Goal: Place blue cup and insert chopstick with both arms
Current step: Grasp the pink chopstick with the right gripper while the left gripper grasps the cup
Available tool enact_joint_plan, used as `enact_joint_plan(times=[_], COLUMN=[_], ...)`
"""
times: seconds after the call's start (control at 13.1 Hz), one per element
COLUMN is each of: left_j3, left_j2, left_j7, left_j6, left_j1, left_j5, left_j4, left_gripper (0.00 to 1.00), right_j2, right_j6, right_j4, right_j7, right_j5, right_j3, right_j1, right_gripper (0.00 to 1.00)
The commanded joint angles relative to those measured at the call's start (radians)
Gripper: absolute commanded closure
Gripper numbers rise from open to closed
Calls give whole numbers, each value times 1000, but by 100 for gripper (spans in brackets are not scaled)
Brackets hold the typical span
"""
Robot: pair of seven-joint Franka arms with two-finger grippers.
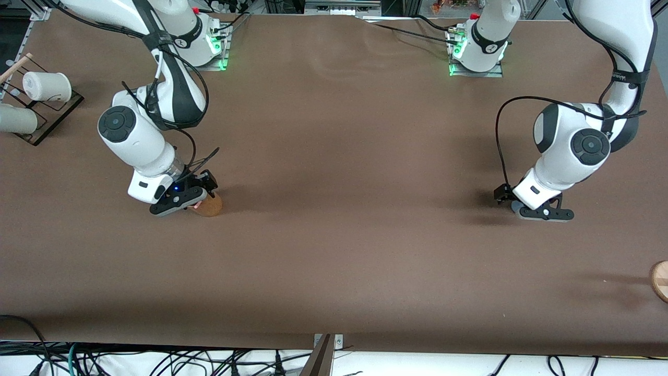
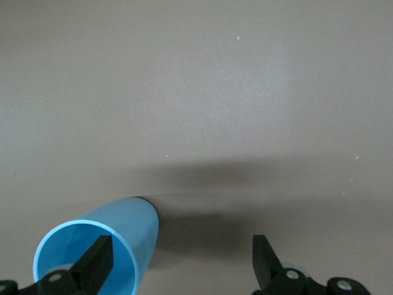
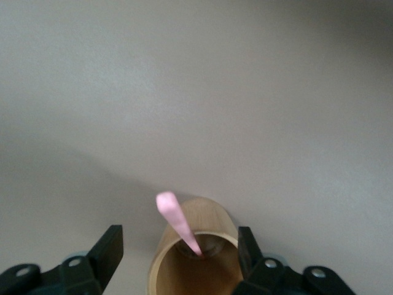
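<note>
Right gripper (image 1: 194, 201): black, two-fingered, low over the brown desk (image 1: 339, 172) in the left-centre of the front view, fingers spread to either side of a tall orange-tan cylindrical cup (image 1: 210, 204). In the right wrist view the tan cup (image 3: 195, 253) stands between the two black fingers (image 3: 109, 249) with a gap on the left side only; nothing is pinched. Short thin pink chopstick (image 3: 178, 222): leaning inside the tan cup, its upper end above the rim.

Left gripper (image 1: 543, 213): black, two-fingered, low over the desk at the right-centre of the front view, fingers wide apart. Small round light-blue cup (image 2: 101, 246): seen in the left wrist view, at the lower left of that picture, standing upright on the desk with its mouth open upward; one finger (image 2: 95, 263) of the left gripper is above the mouth, the other outside and well clear of the cup.

White cylinders on a black rack (image 1: 44, 104): upper left of the front view. Round wooden disc (image 1: 660, 280): cut by the right edge, lower right.
</note>
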Motion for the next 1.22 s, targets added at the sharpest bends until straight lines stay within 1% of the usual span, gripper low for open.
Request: enact_joint_plan(times=[0.0, 0.08, 0.15, 0.38, 0.46, 0.54, 0.61, 0.69, 0.84, 0.92, 1.15], left_j3=[20, 25, 25, 26, 26, 26, 26, 26, 26, 26, 26], left_j2=[-48, -55, -55, -40, -28, -19, -17, -19, -20, -20, -20], left_j7=[76, 76, 76, 74, 71, 71, 68, 65, 60, 60, 59], left_j6=[58, 89, 125, 193, 204, 202, 198, 189, 140, 108, 71], left_j1=[15, 15, 15, 16, 27, 30, 36, 44, 47, 46, 46], left_j5=[24, 22, 22, 20, 20, 20, 20, 19, 5, 5, 4], left_j4=[-78, -103, -129, -173, -178, -175, -175, -166, -151, -132, -94], left_gripper=[0, 0, 0, 0, 4, 37, 78, 100, 100, 100, 100], right_j2=[27, 27, 27, 27, 27, 27, 27, 27, 24, 22, 2], right_j6=[4, 4, 4, 4, 4, 4, 4, 4, 4, 2, -7], right_j4=[24, 23, 23, 21, 21, 20, 20, 20, 21, 23, 29], right_j7=[-18, -18, -18, -20, -20, -20, -22, -37, -49, -58, -71], right_j5=[1, 1, 1, 1, 1, 1, 1, 3, 3, 3, 1], right_j3=[2, 2, 2, 2, 2, 2, 2, 2, 2, 2, 2], right_j1=[2, 2, 2, 2, 2, 2, 2, 2, 2, 2, 2], right_gripper=[38, 42, 42, 57, 63, 71, 79, 87, 98, 100, 100])
